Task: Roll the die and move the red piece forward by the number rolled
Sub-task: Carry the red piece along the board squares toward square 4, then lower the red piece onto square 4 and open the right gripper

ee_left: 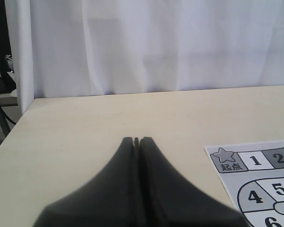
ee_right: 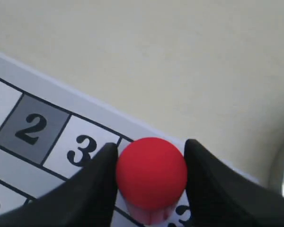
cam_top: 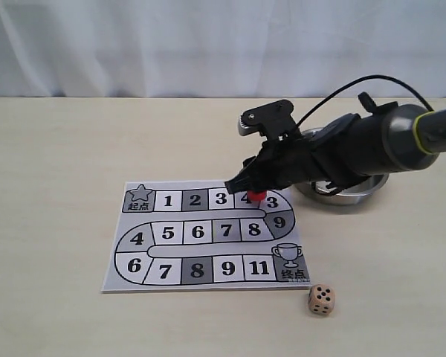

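Note:
The red piece (cam_top: 257, 196) is held in the air over the top row of the printed board (cam_top: 134, 260), about over square 4, just past square 3. My right gripper (cam_top: 253, 190) reaches in from the right and is shut on it. In the right wrist view both black fingers (ee_right: 102, 182) press against the sides of the red piece (ee_right: 151, 172). The die (cam_top: 321, 299), a small light-wood cube with black pips, rests on the table off the board's near right corner. My left gripper (ee_left: 137, 140) is shut and empty above bare table, left of the board (ee_left: 255, 161).
A round metal bowl (cam_top: 357, 195) sits on the table behind the right arm, right of the board. A white curtain (cam_top: 208, 44) closes off the back. The right arm's cable (cam_top: 357, 83) loops above the arm.

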Available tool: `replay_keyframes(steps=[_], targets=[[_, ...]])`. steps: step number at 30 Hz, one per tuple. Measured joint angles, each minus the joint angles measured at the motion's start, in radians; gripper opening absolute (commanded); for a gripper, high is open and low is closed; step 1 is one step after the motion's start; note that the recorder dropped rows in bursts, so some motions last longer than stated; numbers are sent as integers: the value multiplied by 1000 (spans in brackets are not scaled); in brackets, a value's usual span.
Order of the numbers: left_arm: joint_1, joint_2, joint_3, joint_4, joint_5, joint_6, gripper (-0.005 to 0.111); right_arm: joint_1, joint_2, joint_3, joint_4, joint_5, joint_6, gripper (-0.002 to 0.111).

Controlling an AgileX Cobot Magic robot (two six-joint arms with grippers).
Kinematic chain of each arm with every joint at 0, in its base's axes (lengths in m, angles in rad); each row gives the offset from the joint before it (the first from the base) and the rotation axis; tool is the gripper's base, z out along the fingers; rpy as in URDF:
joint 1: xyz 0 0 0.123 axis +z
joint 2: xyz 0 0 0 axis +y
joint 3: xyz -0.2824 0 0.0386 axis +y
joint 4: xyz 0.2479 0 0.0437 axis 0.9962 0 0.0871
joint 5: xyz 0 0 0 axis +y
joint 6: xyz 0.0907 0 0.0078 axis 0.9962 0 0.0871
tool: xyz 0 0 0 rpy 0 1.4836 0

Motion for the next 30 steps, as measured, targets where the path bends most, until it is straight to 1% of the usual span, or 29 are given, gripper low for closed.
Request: replay_keyframes(steps=[7, 13, 18, 25, 28, 30], targets=[[0, 0, 0, 0, 0, 0, 0, 0, -131, 15, 0, -9, -7, 4], [0, 0, 0, 0, 0, 0, 0, 1, -205, 103, -14, -101, -11, 4], [0, 0, 0, 0, 0, 0, 0, 1, -214, 145, -14, -132, 14, 4], [0, 0, 0, 0, 0, 0, 0, 14, -214, 152, -15, -167, 68, 4], [0, 0, 0, 0, 0, 0, 0, 38, -214, 172, -60, -227, 105, 4], [0, 0, 0, 0, 0, 0, 0, 56, -205, 184, -129, -265, 172, 4]])
